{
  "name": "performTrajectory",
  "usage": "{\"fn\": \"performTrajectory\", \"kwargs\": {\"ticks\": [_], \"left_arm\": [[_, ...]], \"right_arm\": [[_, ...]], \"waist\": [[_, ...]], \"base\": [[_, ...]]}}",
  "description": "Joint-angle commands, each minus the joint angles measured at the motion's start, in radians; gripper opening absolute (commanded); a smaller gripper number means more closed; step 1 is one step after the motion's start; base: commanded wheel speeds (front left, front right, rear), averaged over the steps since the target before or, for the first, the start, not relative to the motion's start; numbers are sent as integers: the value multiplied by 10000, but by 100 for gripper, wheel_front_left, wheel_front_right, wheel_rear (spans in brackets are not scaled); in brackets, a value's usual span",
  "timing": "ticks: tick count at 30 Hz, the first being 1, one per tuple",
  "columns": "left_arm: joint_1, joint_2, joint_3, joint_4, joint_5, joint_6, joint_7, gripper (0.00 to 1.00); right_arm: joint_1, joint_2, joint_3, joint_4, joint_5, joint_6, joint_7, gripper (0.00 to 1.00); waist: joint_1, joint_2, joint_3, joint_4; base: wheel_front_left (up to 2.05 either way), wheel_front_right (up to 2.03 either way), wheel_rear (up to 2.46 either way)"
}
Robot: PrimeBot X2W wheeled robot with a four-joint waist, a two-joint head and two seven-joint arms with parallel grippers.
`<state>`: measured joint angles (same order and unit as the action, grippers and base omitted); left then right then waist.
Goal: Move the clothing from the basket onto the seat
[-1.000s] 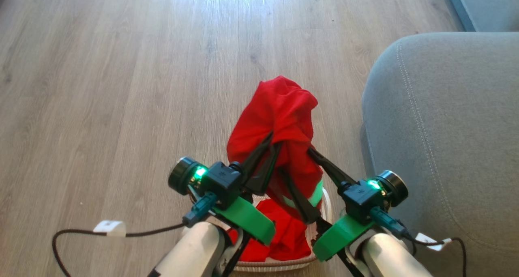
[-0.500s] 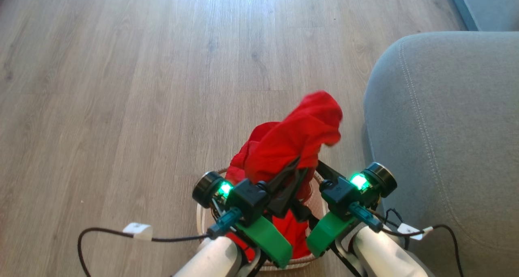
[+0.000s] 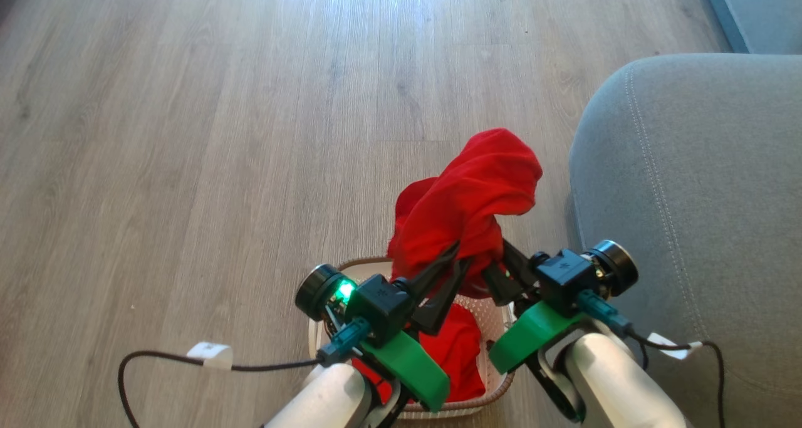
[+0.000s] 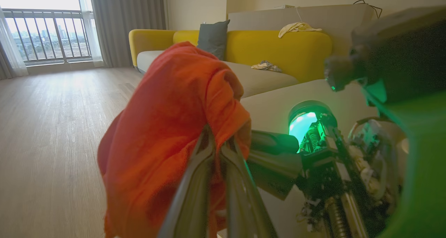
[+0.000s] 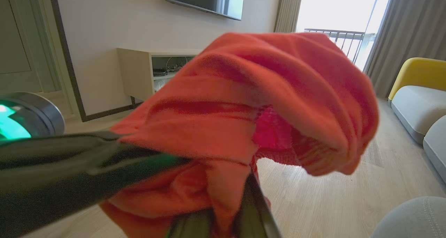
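A red piece of clothing (image 3: 476, 196) hangs bunched above the basket (image 3: 357, 264), its top flopping toward the grey seat (image 3: 689, 183) on the right. My left gripper (image 3: 463, 254) is shut on its lower folds, and the left wrist view shows those fingers (image 4: 209, 151) pinched into the fabric (image 4: 167, 119). My right gripper (image 3: 495, 260) is shut on the same clothing from the right; in the right wrist view the cloth (image 5: 264, 102) drapes over that gripper (image 5: 226, 199). Another red garment (image 3: 460, 353) lies in the basket, partly hidden by my arms.
Pale wood floor (image 3: 250, 133) stretches ahead and to the left. The seat's rounded corner sits close beside the basket's right side. Black cables with white tags (image 3: 210, 353) trail from both wrists. A yellow sofa (image 4: 278, 46) and a low cabinet (image 5: 153, 70) stand farther off.
My right gripper went from wide open to shut on the red clothing. Both grippers stayed about as far apart over the basket, and the garment's top flopped to the right, toward the seat.
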<state>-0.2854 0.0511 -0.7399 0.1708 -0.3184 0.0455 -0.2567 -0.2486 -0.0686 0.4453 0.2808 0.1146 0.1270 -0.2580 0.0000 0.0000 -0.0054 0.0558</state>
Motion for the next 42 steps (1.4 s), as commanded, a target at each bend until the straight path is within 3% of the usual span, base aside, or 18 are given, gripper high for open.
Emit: {"fn": "performTrajectory", "kwargs": {"ticks": [1,3,4,5,23,35,42], "left_arm": [[-400,-9,413,-242,-72,47,-51,14],[-384,-9,488,-260,-39,123,-51,56],[-372,-9,515,-257,-27,142,-51,93],[-361,-9,542,-251,-16,157,-51,100],[49,-9,1435,18,347,113,-51,100],[682,-9,1867,422,591,-300,-51,100],[1003,-9,1676,900,623,-896,-51,100]], "right_arm": [[-166,181,6,-487,72,37,-38,0],[-138,182,-128,-588,77,37,-38,0],[-123,182,-200,-644,59,37,-38,0],[-103,182,-267,-696,35,37,-38,0],[250,183,-2043,-1325,-676,37,-38,0],[718,183,-3690,-1515,-1012,37,-38,0],[1358,183,-4302,-1217,-1120,37,-38,0]], "waist": [[0,0,-5,5],[0,0,-13,8],[0,0,-18,7],[0,0,-22,7],[0,0,-81,-25],[0,0,-134,-59],[0,0,-209,-43]], "base": [[0,0,0],[0,0,0],[0,0,0],[0,0,0],[0,0,0],[0,0,0],[0,0,0]]}}
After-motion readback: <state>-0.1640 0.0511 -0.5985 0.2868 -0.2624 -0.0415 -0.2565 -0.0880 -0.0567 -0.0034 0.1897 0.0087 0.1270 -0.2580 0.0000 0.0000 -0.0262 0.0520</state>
